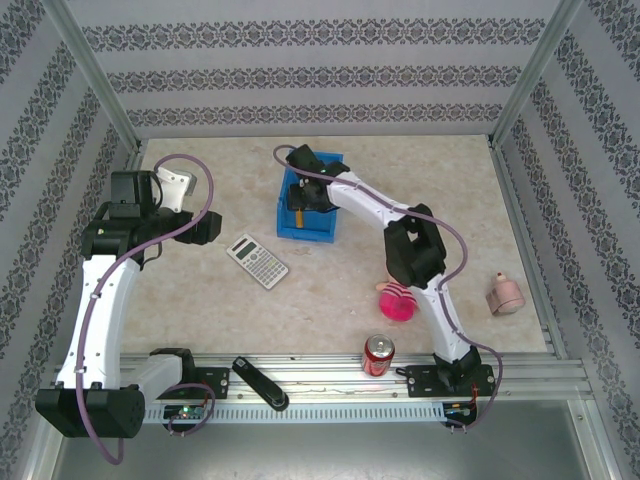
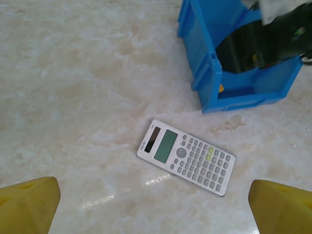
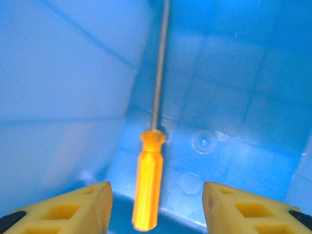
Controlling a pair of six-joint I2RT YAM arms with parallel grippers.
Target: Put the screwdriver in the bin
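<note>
the screwdriver (image 3: 148, 195) lies inside the bin (image 3: 234, 73), seemingly free of the right claw (image 3: 156, 207), which gapes wide either side of its handle. the left claw (image 2: 155, 207) hangs wide over the surface (image 2: 73, 73) near the calculator (image 2: 185, 157).

Probably a robot lab cell, aluminium frame (image 1: 320, 370), wallpapered panels (image 1: 320, 70), marble-look tabletop (image 1: 330, 300)

Hiding most of the bright blue rectangular plastic bin (image 1: 310, 233) overhead beneath the white right arm (image 1: 370, 205). Cutting off the shaft tip of the small orange-handled metal screwdriver (image 3: 148, 185) at the right wrist view's top edge.
</note>
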